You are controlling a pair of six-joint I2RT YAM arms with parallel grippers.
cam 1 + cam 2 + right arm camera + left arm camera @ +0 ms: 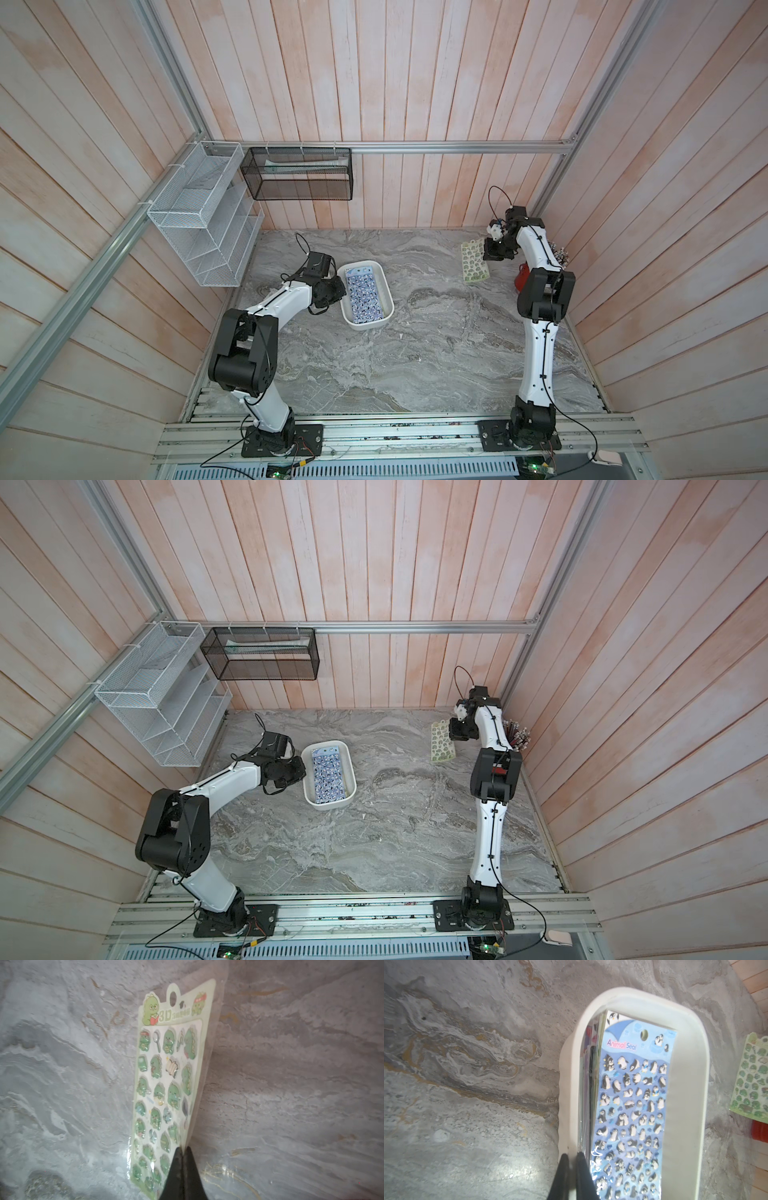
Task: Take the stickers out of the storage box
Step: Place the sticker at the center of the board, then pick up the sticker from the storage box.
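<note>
The white storage box point(387, 291) point(351, 773) stands on the marble table left of centre. In it lies a stack of stickers, a blue penguin sheet point(365, 297) point(633, 1105) on top and other sheets' edges showing beside it. My left gripper point(341, 291) point(573, 1156) is shut on the box's left wall, one finger outside and one inside next to the stack. At the back right, my right gripper point(487, 254) point(184, 1148) is shut on the sleeve edge of a green dinosaur sticker sheet point(473, 262) point(166, 1076), which it holds tilted over the table.
A white wire-mesh rack point(203, 224) hangs on the left wall and a black mesh basket point(297, 174) on the back wall. A red container point(521, 280) and a bunch of thin sticks point(515, 733) sit by the right wall, behind the right arm.
</note>
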